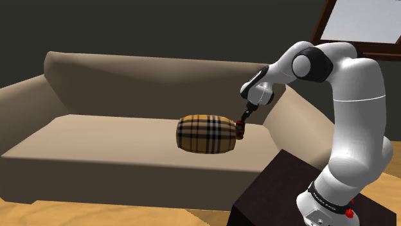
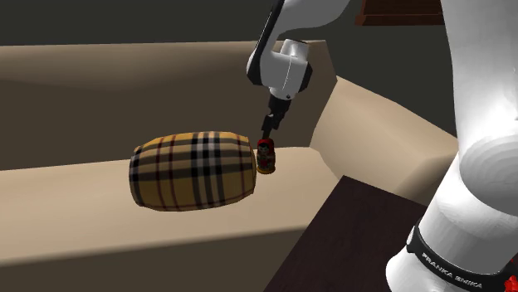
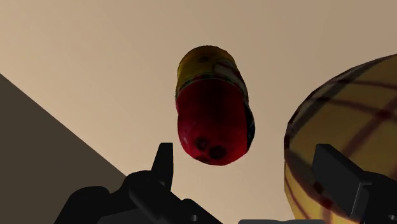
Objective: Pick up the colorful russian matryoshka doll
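Black gripper [image 3: 245,153] spread wide, hanging just over the doll [image 3: 213,105], not touching. Doll upright on the seat [image 1: 96,141], red end up. Plaid pillow [image 1: 205,133] just beside it; bare seat on the other side, up to the sofa arm [image 1: 297,122].

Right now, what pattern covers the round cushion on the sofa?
The cushion is tan plaid with dark and red stripes; the second exterior view shows it best.
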You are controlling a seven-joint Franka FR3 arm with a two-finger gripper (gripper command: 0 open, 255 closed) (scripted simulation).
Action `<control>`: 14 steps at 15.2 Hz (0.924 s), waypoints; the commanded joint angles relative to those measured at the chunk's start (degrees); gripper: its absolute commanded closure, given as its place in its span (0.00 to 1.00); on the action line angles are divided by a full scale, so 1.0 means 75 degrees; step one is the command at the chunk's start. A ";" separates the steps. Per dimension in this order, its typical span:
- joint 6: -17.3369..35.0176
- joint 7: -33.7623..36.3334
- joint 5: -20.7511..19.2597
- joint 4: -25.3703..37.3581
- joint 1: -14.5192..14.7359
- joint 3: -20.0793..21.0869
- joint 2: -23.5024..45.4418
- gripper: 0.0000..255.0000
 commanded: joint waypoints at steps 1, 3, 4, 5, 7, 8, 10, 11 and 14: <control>0.0011 -0.0231 0.0172 0.0373 -0.0206 0.0154 0.0387 0.00; 0.0128 -0.0351 0.0301 0.0427 -0.0287 0.0262 0.0561 0.00; 0.0186 -0.0410 0.0364 0.0457 -0.0326 0.0315 0.0649 0.00; 0.0243 -0.0469 0.0427 0.0489 -0.0367 0.0369 0.0738 0.00; 0.0356 -0.0586 0.0548 0.0556 -0.0447 0.0476 0.0918 0.00; 0.0444 -0.0676 0.0640 0.0614 -0.0511 0.0560 0.1061 0.00; 0.0445 -0.0675 0.0640 0.0614 -0.0512 0.0562 0.1061 0.00; 0.0446 -0.0685 0.0643 0.0603 -0.0518 0.0562 0.1052 1.00; 0.0448 -0.0684 0.0643 0.0600 -0.0516 0.0563 0.1051 1.00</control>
